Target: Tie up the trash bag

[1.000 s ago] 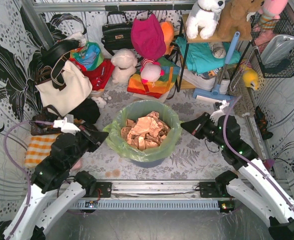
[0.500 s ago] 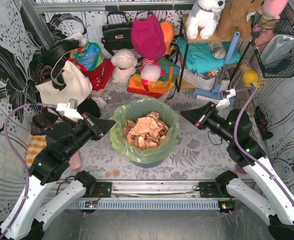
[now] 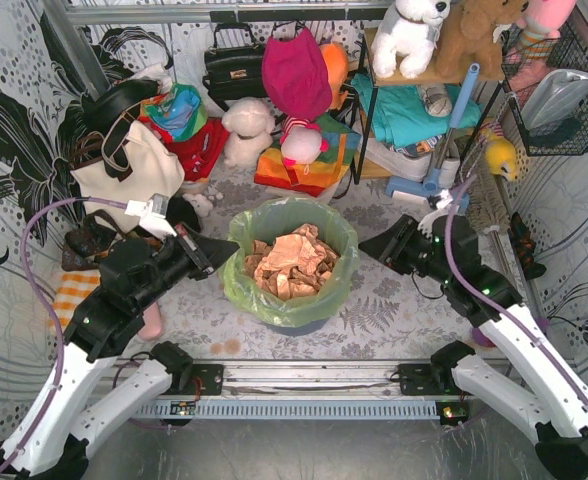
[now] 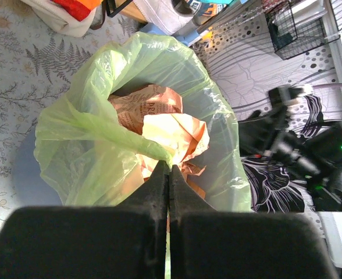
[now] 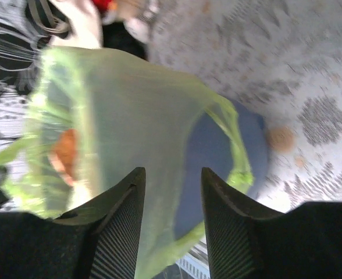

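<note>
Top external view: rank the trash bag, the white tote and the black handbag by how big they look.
1. trash bag: largest, though it may stand nearer the camera than the others.
2. white tote: somewhat smaller.
3. black handbag: clearly the smallest.

The top external view looks steeply down from above the near edge, wide enough for the whole table (image 3: 394, 300); the left wrist view peers past the left gripper (image 4: 168, 167), close over the trash bag (image 4: 101, 145), facing the right arm (image 4: 287, 151); the right wrist view, blurred, faces the same bag's opposite side past the right gripper (image 5: 172, 172); all three share that bag.
</note>
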Robot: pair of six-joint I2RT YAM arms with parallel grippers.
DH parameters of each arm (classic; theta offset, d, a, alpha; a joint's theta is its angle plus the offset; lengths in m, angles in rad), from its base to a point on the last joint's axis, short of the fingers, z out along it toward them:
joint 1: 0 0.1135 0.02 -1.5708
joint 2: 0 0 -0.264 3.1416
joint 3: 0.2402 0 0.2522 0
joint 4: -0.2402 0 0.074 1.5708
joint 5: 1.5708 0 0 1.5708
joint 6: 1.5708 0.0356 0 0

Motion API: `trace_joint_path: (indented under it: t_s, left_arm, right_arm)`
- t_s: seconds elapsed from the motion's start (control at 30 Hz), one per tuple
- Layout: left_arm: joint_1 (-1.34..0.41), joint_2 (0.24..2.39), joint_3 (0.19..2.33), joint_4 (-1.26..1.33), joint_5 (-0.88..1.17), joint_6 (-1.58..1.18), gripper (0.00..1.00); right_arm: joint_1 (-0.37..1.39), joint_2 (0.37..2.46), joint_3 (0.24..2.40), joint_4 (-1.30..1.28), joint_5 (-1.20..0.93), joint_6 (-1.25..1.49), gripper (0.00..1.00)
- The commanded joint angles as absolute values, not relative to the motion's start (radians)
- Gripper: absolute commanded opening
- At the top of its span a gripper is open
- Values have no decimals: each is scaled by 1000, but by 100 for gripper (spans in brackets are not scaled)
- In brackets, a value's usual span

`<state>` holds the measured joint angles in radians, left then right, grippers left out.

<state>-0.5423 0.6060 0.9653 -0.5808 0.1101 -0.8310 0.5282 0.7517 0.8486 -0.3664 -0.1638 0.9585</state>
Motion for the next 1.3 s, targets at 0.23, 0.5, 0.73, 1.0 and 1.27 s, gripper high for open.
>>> trace_joint_path:
  t_s: [0.23, 0.5, 0.73, 1.0, 1.27]
  left_arm:
    - [-541, 592, 955, -594, 151, -807, 0]
    - [-540, 593, 935, -587, 160, -818, 0]
    - [-540, 594, 925, -582, 168, -823, 0]
    - [-541, 588, 906, -573, 167, -825, 0]
    - [-541, 611, 879, -544, 181, -817, 0]
  right_arm:
    - [530, 871, 570, -151, -320, 1017, 47]
    - [530, 919, 472, 9, -399, 1065, 45]
    - [529, 954, 409, 132, -461, 1120, 33]
    - [522, 929, 299, 302, -477, 1262, 0]
    - [480, 678, 426, -121, -264, 1158, 0]
